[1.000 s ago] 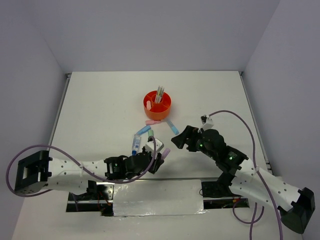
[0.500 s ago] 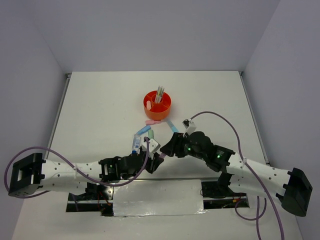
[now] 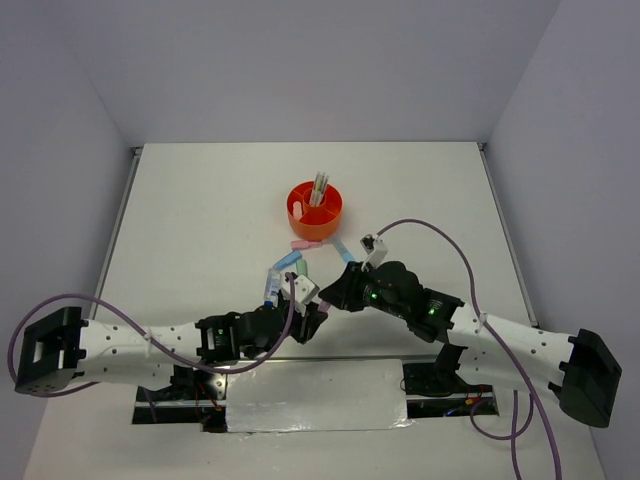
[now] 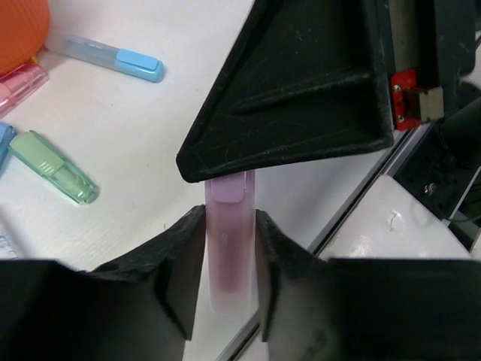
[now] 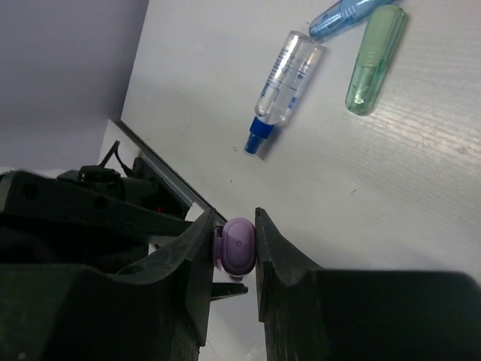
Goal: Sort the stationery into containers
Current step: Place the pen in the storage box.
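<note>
- Looking down from the top external view, I saw the left gripper and the right gripper meeting nose to nose near the front edge of the table, with the purple highlighter bridging them.
- The orange organizer stood well apart toward the far side, with thin sticks upright in its central cup.
- Between it and the grippers lay loose stationery: a pink highlighter, a blue highlighter and a white-blue tube.
- On the left wrist view, the left gripper was clamped on the purple highlighter: both fingers pressed against the barrel's sides, and the barrel ran straight out between them.
- Its far end disappeared under the black body of the right gripper, so I could not see the cap from there.
- Off to the left on the table lay the blue highlighter, a green highlighter, the pink one and a sliver of the organizer.
- On the right wrist view, the right gripper was closed on the cap end of the purple highlighter; both fingers touched it and I saw no gap either side.
- Beyond lay the tube and the green highlighter, apart from the fingers.
</note>
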